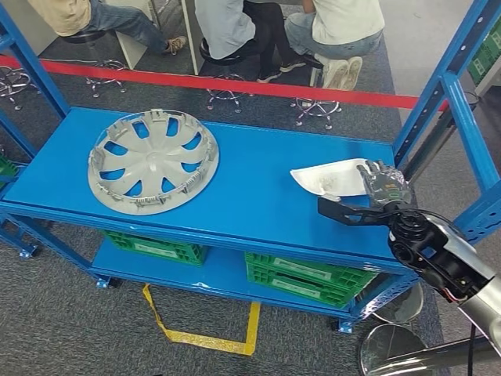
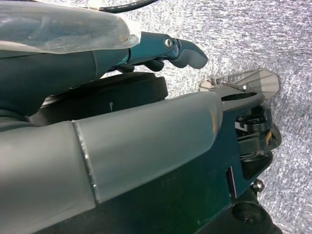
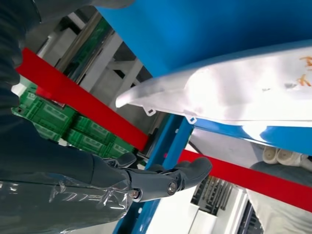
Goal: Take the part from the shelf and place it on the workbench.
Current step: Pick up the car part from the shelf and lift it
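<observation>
Shelf: blue metal rack shelf [image 1: 254, 184] ran across the head view; green plastic crates [image 1: 301, 278] sat on the lower level.
Part: white curved plastic panel part [image 1: 328, 178] lay at about 3 o'clock on the shelf top, near the right upright; in the right wrist view the same white part [image 3: 235, 95] sat against the blue surface.
Other item: silver spoked plastic wheel cover [image 1: 153, 160] lay flat at about 9 o'clock on the shelf, well apart from the part, untouched.
Right hand: right hand [image 1: 383, 188] was at the part's right end, fingers over its edge, thumb reaching out below toward 9 o'clock. Touching or just beside; a closed grip could not be told. In the right wrist view the thumb [image 3: 173, 178] was apart from the part's underside.
Left hand: left hand [image 2: 176, 51] hung over grey carpet, nothing in it; spread or curled could not be told.
People: seated people [image 1: 331, 31] were at 12 o'clock behind red floor tape [image 1: 236, 84].
Progress: early. Reach looked done, part was on the shelf, not lifted. Left, by my reading: secure the grip, lift, carry, set on the workbench.
Risk: thin smooth panel, grabbed at one end, could likely tilt or slip.
</observation>
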Robot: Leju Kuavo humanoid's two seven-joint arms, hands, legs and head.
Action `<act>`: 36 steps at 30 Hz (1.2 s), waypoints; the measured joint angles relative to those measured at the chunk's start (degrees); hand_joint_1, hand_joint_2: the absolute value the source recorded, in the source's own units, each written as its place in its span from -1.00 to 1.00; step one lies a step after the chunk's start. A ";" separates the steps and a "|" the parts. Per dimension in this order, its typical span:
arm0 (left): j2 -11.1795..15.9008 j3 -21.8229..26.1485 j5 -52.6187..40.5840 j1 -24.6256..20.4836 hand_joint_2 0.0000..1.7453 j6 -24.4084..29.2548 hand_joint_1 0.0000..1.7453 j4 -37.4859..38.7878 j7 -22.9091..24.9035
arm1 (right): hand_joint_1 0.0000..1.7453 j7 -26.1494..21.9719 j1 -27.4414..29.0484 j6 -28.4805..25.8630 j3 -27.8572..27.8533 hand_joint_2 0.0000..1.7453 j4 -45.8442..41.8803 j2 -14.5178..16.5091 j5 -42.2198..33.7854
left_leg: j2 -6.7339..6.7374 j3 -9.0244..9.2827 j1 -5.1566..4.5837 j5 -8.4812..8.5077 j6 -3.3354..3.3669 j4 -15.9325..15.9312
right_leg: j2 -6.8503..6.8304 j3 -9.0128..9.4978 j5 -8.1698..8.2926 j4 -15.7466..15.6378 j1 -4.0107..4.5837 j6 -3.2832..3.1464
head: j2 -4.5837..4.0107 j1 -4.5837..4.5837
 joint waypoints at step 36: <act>-0.32 -0.02 -1.85 -0.45 -1.00 0.49 -1.00 0.00 0.94 | -1.00 -14.56 -3.14 -6.13 -1.39 1.00 7.41 1.40 -13.49 | -0.10 -0.03 -0.01 0.00 0.01 -0.01 | -0.09 0.05 0.00 0.00 0.00 0.01 | 0.01 -0.01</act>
